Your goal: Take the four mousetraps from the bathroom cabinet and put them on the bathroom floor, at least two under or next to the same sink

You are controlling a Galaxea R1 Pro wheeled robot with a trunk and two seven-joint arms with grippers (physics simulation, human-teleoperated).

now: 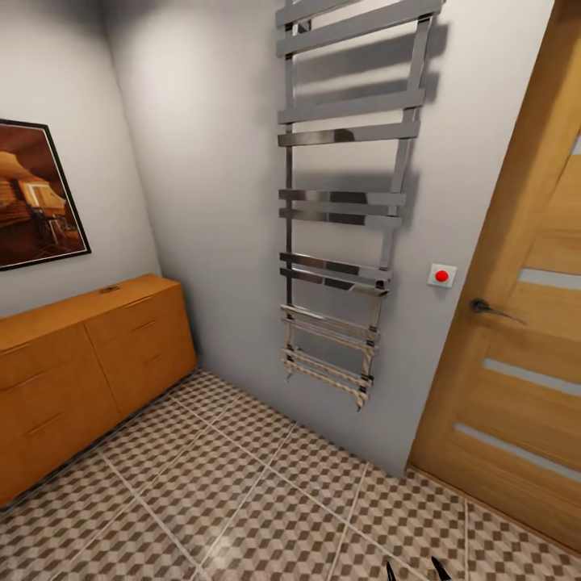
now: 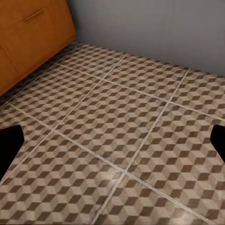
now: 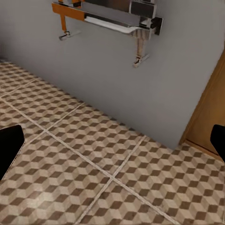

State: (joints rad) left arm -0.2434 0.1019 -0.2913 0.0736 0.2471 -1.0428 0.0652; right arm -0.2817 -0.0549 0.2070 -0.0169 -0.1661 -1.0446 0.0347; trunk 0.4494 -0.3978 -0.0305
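**Orange-brown cabinet in reach of the eye, traps not yet in hand**

Orange-brown wood marks the goal: the wide, low six-drawer cabinet [image 1: 89, 371] with slim bar handles stands against the left wall of the head view, beneath a dark-framed picture [image 1: 36, 194]. On its top, toward the far end, lies a small flat tan object [image 1: 109, 289] that may be one of the mousetraps, though it is too small to tell. All the drawers look shut. The bathroom floor [image 1: 242, 492] of brown, beige and white cube-patterned tiles stretches between robot and cabinet, with nothing lying on it.

On the facing grey wall hang a tall chrome ladder towel rail [image 1: 343, 202] and a white switch plate with a red button [image 1: 441, 275]; a light wooden door with frosted strips [image 1: 516, 339] closes the right side.

The left gripper [image 2: 112, 143] shows dark fingertips at opposite edges of its wrist view, spread wide with only tile between them. The right gripper [image 3: 112, 143] is likewise spread apart and empty, pointing at floor and wall below the rail.

The step in hand looks like the approach. It would go best by turning the base left and squaring up to the cabinet front, near enough to reach the top and the handles, yet leaving room for a drawer to slide out.
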